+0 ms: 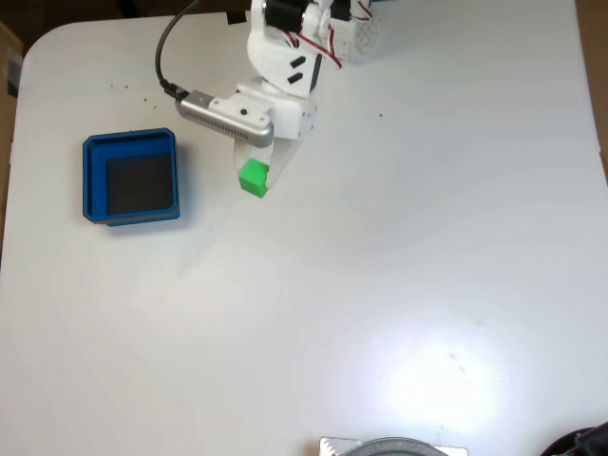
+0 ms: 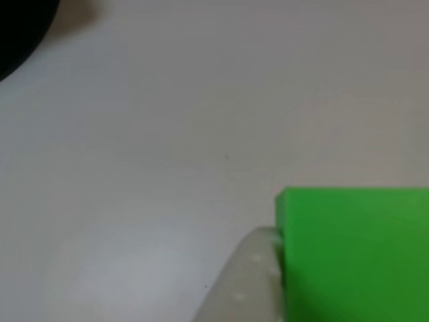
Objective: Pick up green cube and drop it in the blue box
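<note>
In the fixed view the green cube (image 1: 254, 178) sits between the two pale fingers of my gripper (image 1: 255, 180), which is shut on it, to the right of the blue box (image 1: 130, 177). The blue box rests on the white table at the left, its dark floor bare. In the other view the green cube (image 2: 355, 251) looms large at the lower right, with one whitish finger (image 2: 244, 285) pressed against its left face and the white table surface beyond. I cannot tell whether the cube touches the table or hangs just above it.
The white arm and its black cable (image 1: 171, 57) reach in from the top, left of centre. A grey round object (image 1: 394, 446) pokes in at the bottom edge. A dark shape (image 2: 20, 27) fills the other view's top-left corner.
</note>
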You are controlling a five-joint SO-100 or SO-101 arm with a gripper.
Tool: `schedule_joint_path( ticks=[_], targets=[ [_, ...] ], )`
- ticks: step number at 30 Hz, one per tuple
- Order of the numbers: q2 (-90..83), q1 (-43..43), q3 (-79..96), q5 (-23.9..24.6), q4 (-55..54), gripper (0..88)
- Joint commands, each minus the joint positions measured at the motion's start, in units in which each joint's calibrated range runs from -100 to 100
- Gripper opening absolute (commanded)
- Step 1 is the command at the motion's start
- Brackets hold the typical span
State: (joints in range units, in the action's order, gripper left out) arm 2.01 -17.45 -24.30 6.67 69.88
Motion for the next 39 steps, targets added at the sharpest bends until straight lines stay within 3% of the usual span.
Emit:
schedule_joint_path(
  ticks=[1,8,25,39],
  targets=[
    [-9.78,-0.48,1.67,-0.05,3.3,2.9],
    [-11.54,-3.92,2.03,-0.15,10.06,2.9],
    [1.09,-16.97,1.4,-0.24,8.68,2.9],
    [15.39,-24.99,1.4,-0.24,-13.74,2.9]
  ],
)
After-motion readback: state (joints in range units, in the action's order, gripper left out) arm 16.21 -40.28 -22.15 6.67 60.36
